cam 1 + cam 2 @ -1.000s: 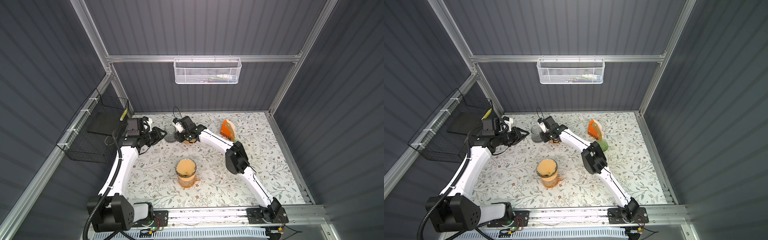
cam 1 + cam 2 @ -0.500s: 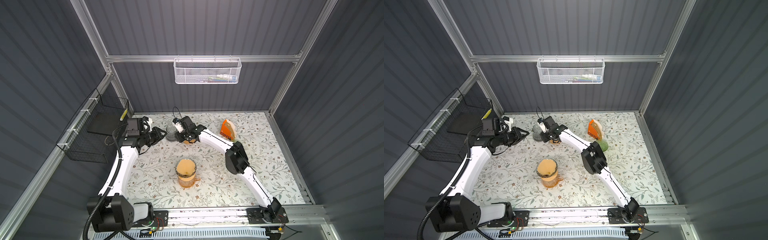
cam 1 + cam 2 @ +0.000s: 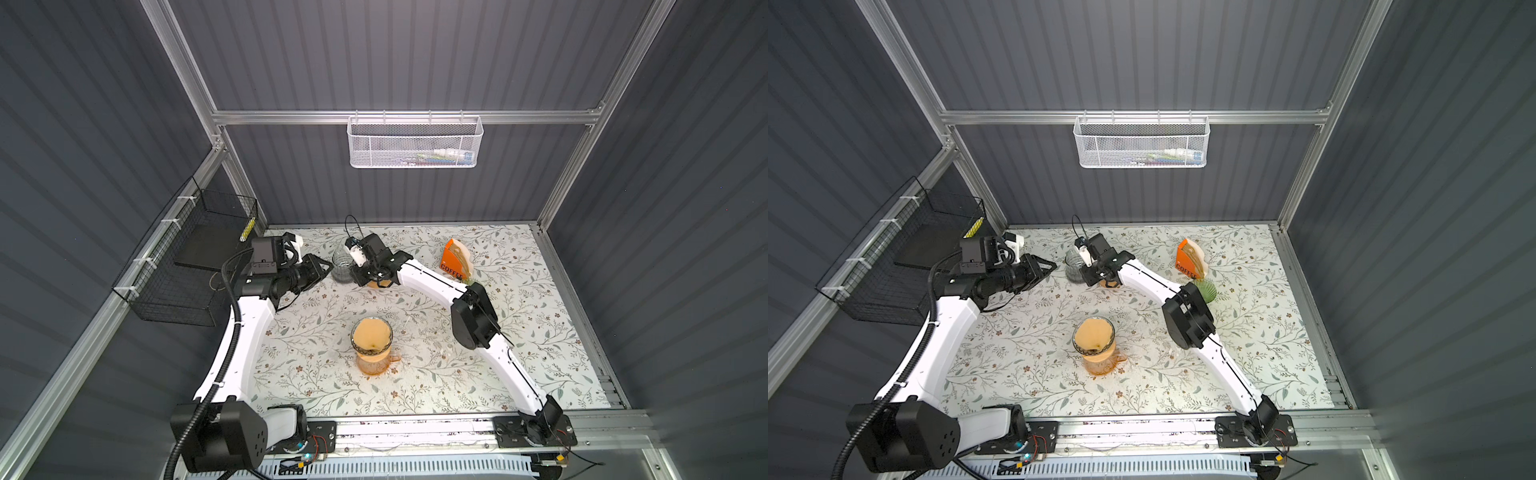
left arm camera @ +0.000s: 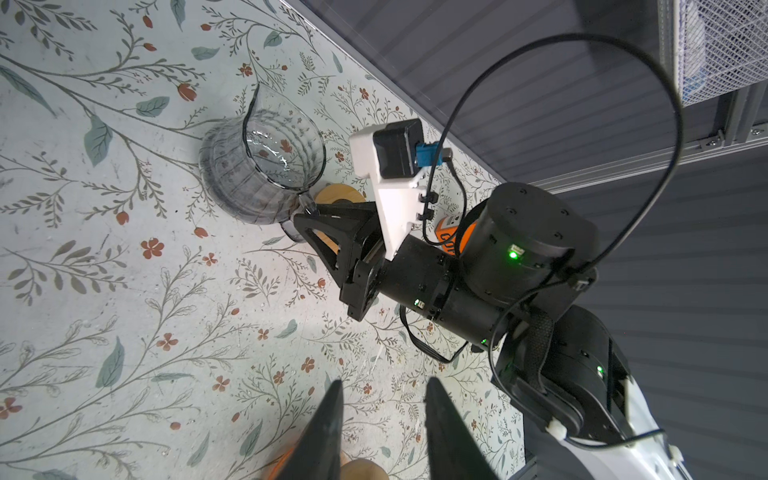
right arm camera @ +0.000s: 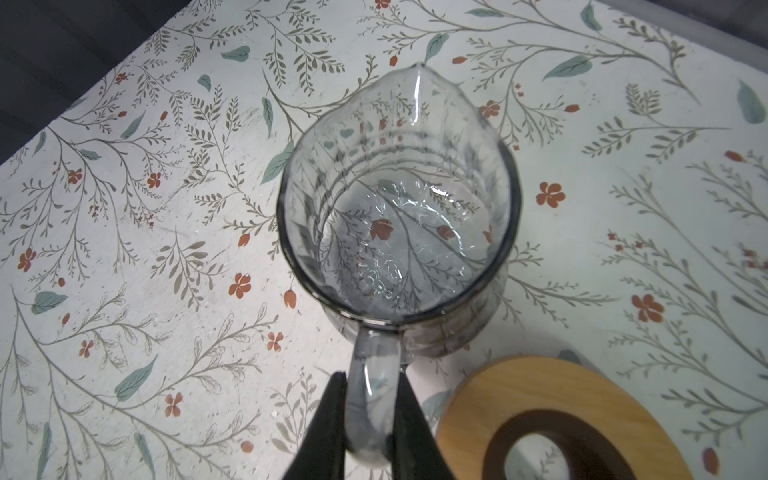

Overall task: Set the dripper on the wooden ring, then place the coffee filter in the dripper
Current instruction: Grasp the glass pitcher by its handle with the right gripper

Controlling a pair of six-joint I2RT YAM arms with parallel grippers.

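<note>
Over at the left of the bench, hovering with left jaws spread and nothing between them, tips near the glass jug but apart from it; could bump the jug's wall if pushed forward, since little room shows there in both top views.

Just right of that, gripping the jug's handle with right jaws clenched on it from both sides, as the right wrist view shows; jug upright on the bench, perhaps with a little clear liquid inside, hard to tell; slick glass, so likely to swivel or slip in the jaws once lifted, and to spill if tipped.

Close beside the handle, lying flat, wooden ring; might get dragged or flipped by a low sweep.

Further toward the middle and nearer the front, standing tall on the orange carafe, dripper with the tan coffee filter lying inside it, apparently seated; easy to topple, or to unseat the paper, by swinging the jug in too low.

Off to the right, orange filter holder at the back; green glass just beside the right arm's elbow, at risk of a knock if that elbow swings outward.
</note>
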